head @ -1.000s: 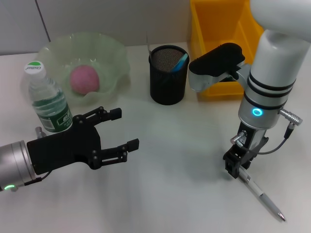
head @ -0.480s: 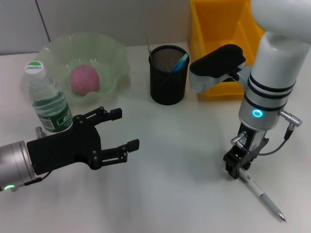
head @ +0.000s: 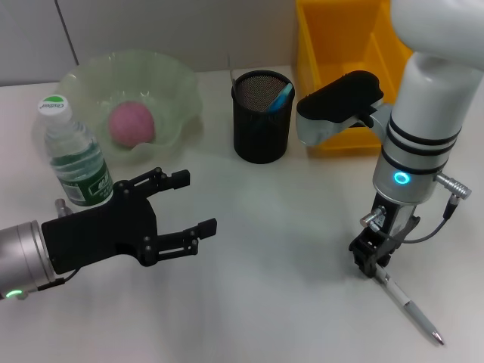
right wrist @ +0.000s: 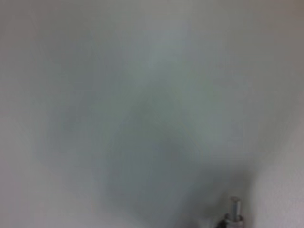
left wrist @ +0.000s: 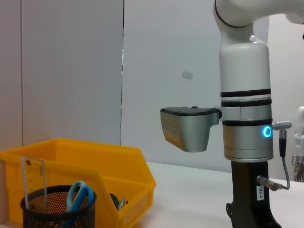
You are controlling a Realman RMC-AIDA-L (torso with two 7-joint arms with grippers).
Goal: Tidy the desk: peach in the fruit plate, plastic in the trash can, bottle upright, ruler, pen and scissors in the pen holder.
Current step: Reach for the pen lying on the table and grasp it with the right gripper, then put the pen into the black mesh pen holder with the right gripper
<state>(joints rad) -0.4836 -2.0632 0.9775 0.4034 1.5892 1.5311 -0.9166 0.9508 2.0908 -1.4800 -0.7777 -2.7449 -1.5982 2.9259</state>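
your right hand [head: 373, 262] stands straight down on the far end of the pen [head: 404, 302], closed on it as far as i can judge. the pen lies flat on the worktop [head: 280, 302], its long axis running away from the pen holder [head: 262, 116], tip pointing toward you. the contact itself is hidden. your left hand [head: 178, 214] hovers open, well apart.

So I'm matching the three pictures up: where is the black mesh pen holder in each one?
Head view: pen holder stands top centre, beside the yellow bin.
Left wrist view: pen holder at the lower left corner, in front of the bin.
Right wrist view: not in it.
Shared landmark: the yellow bin.
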